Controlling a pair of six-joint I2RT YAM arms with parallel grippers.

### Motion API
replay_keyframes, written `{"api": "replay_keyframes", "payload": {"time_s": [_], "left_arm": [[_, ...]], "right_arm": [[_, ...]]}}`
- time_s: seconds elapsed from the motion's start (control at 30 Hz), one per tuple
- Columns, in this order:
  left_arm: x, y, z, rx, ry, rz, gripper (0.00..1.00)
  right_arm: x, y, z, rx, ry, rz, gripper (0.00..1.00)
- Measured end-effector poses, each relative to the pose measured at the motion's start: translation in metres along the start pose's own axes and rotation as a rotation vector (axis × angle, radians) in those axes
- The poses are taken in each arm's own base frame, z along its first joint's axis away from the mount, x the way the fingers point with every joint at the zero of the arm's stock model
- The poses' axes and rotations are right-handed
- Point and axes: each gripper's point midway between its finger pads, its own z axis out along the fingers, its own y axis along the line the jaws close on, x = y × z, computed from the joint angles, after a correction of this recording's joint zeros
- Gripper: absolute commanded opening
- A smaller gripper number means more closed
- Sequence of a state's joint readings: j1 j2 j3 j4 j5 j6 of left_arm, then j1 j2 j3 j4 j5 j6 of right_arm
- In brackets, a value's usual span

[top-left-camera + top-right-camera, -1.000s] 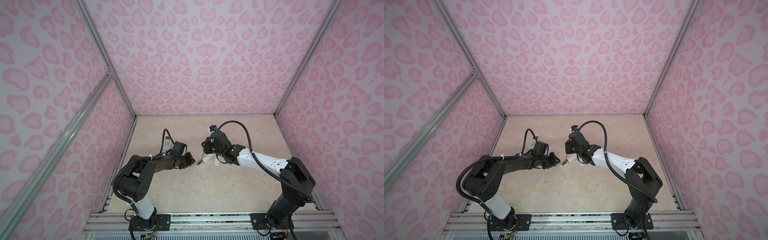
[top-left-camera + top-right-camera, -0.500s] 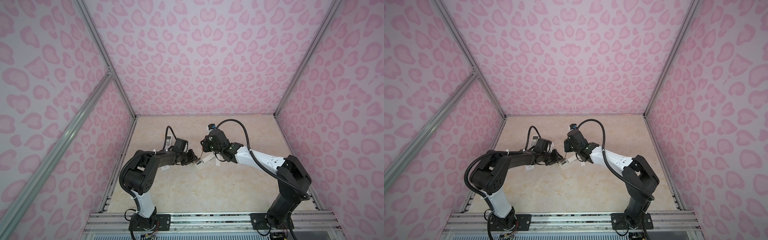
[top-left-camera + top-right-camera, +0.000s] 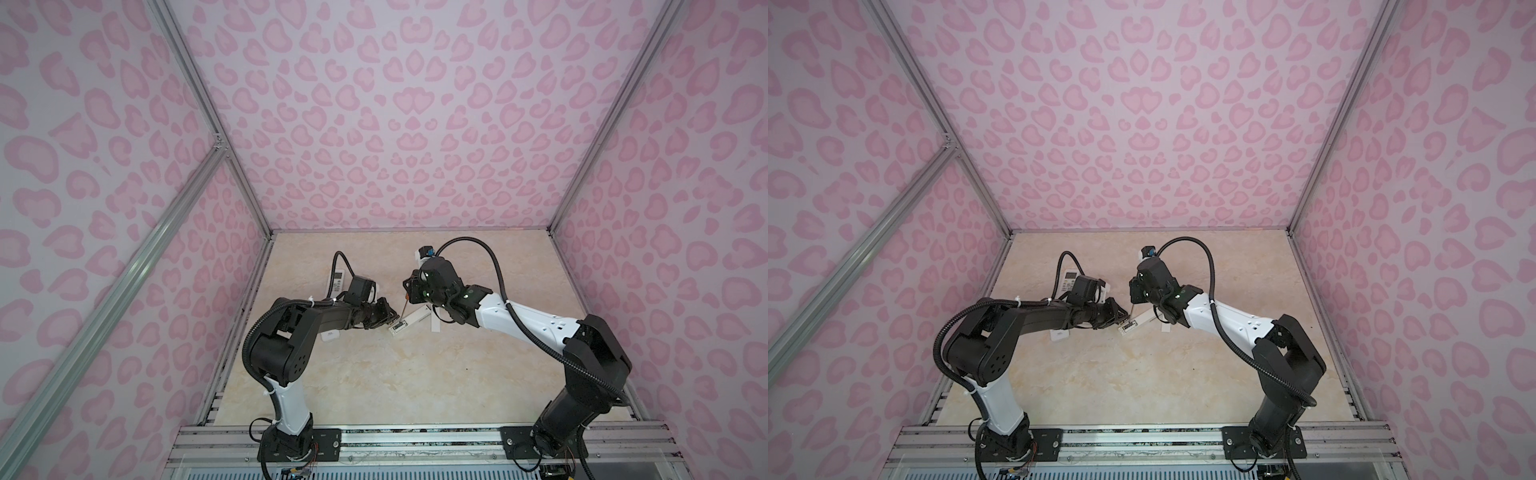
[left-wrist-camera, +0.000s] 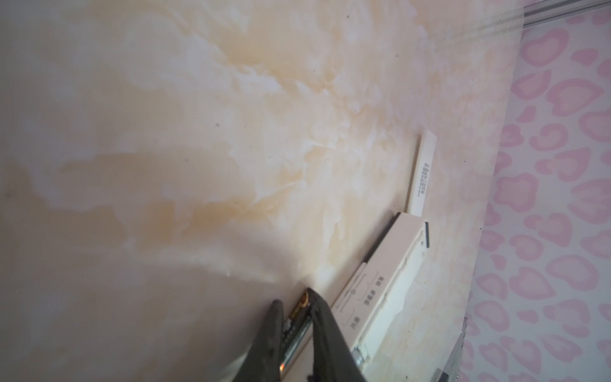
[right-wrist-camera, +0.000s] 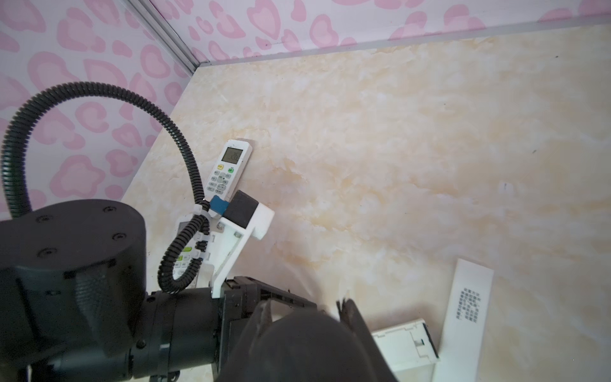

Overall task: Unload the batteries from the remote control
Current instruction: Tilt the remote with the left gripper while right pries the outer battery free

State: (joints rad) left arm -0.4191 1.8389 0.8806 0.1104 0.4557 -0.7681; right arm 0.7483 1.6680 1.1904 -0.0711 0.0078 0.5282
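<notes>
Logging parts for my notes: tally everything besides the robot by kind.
Remote controls: 3
White cover plate: 1
Battery: 1, in the left gripper
Screwdriver: 1, in the right gripper
Total: 6

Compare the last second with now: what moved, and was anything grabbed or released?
The left gripper edged toward the open remote, elbow swinging in; it grips a battery. The right gripper, holding the screwdriver, drifted slightly toward the back wall. No grab or release visible. The remote and cover plate stayed put.
</notes>
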Motion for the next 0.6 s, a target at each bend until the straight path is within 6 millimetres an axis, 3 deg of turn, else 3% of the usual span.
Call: {"api": "replay_keyframes", "payload": {"time_s": [0.23,0.6], "left_arm": [[0.006,0.010,-0.018,-0.077,-0.023,-0.011,0.28],[0.021,0.026,-0.030,-0.140,-0.053,-0.022,0.19]], "right_arm": [[0.005,-0.015,-0.016,0.029,-0.006,0.020,0.00],[0.023,-0.038,-0.032,0.068,-0.007,0.048,0.00]]}}
